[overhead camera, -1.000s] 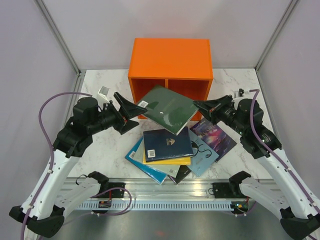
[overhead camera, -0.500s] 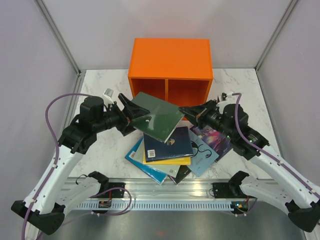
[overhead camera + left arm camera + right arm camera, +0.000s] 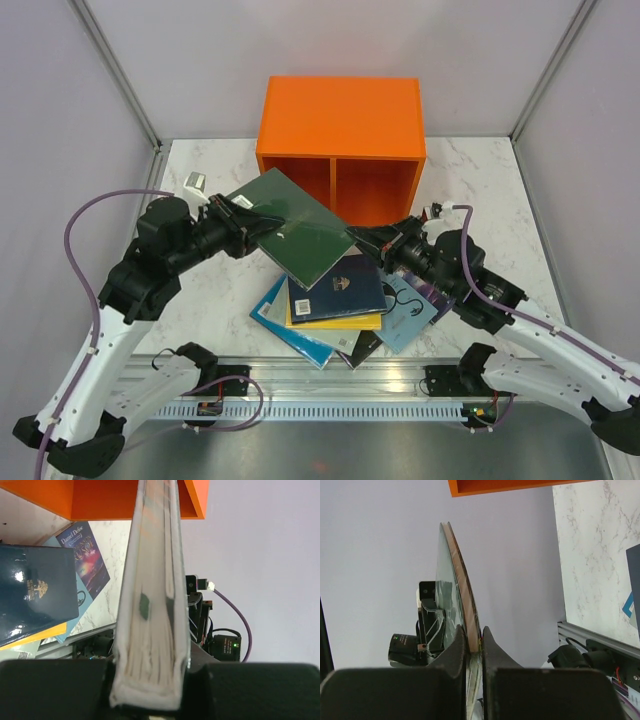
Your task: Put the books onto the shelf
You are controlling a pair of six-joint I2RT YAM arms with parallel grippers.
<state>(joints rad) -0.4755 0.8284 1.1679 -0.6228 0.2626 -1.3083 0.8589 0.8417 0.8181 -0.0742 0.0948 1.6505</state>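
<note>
A dark green book (image 3: 290,228) hangs tilted in the air in front of the orange shelf (image 3: 340,120), above the pile. My left gripper (image 3: 240,215) is shut on its left edge; in the left wrist view the page edge (image 3: 150,630) fills the gap between the fingers (image 3: 235,690). My right gripper (image 3: 362,238) is shut on its right corner, with the thin book (image 3: 452,580) pinched between its fingertips (image 3: 490,645). Below lie a dark navy book (image 3: 335,288), a yellow one (image 3: 340,322), a teal one (image 3: 285,325), a light blue one (image 3: 410,308) and a purple-galaxy one (image 3: 440,282), partly hidden by my right arm.
The shelf stands at the back middle of the marble table (image 3: 200,290), both compartments facing me. Grey walls close in the left, right and back. A metal rail (image 3: 330,405) runs along the near edge between the arm bases.
My left gripper has shut on the green book's left edge. My right arm has shifted left and nearer, with the book still in front of the shelf.
</note>
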